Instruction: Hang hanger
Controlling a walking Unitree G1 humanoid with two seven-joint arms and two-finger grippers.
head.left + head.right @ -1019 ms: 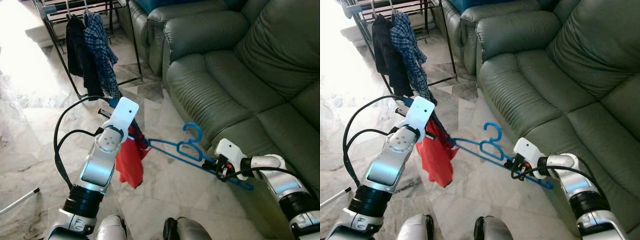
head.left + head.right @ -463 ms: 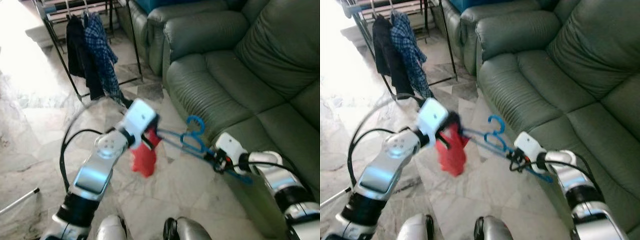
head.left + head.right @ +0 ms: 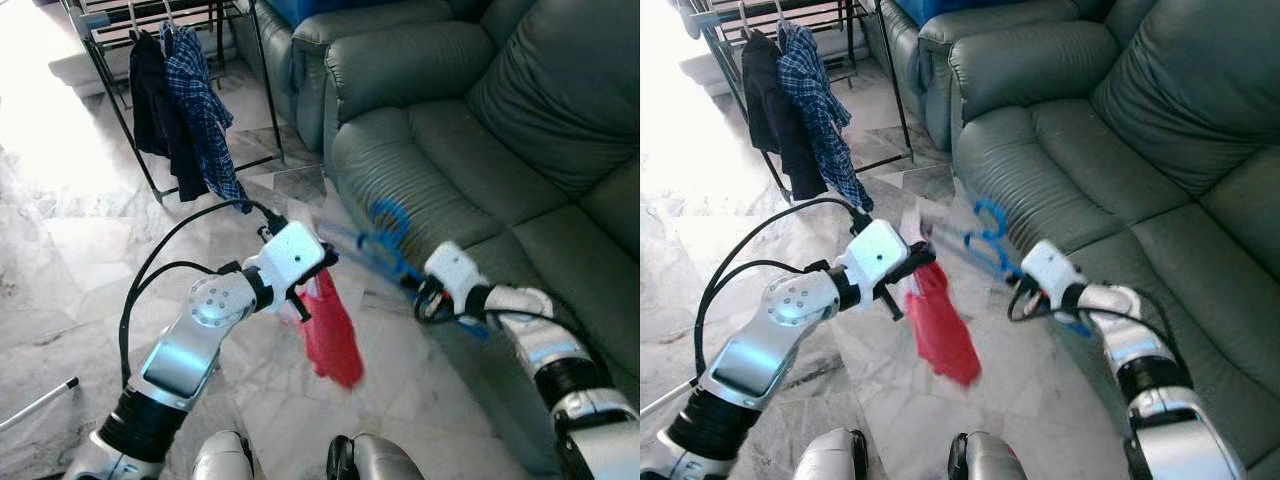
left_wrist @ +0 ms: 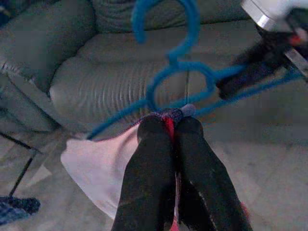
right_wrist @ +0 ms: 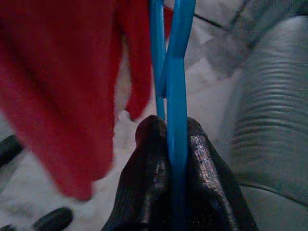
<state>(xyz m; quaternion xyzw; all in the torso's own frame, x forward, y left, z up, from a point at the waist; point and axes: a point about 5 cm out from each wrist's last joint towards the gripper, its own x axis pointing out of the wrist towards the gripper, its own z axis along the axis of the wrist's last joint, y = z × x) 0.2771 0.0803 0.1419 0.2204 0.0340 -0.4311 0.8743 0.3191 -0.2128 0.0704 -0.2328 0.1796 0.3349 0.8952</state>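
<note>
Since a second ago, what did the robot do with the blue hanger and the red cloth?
The right tool lifted the blue hanger up toward the sofa. The left tool swung right toward it, so the red cloth now hangs further right. Both tools kept their grip, and the clothes rack stayed put.

1. No text, label, brand, number or sign can be read in any of the views.
</note>
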